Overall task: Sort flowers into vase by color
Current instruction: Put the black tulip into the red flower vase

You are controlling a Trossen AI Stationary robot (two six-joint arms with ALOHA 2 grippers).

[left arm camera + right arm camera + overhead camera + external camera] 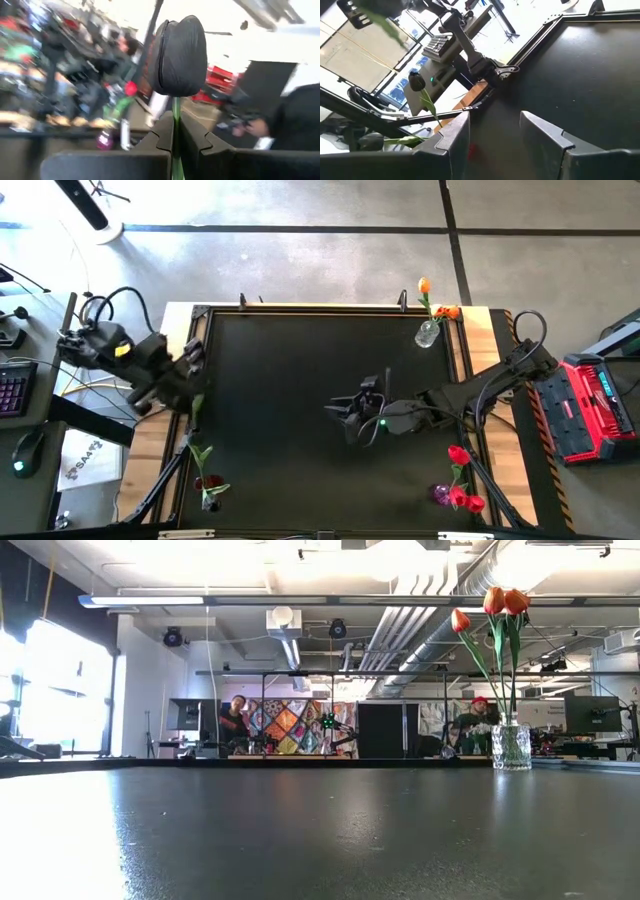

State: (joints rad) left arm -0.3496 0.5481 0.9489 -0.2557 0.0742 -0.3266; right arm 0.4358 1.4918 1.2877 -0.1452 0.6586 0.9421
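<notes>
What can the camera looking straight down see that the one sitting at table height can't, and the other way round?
Only the high view shows both dark arms: the shut left gripper at the table's left edge, gripping a thin green flower stem, the open right gripper over the middle, a near-left vase with dark tulips, and a purple vase with red tulips near-right.

Only the low view shows the room behind, with seated people.

Both show the black table and the clear glass vase of orange tulips.
</notes>
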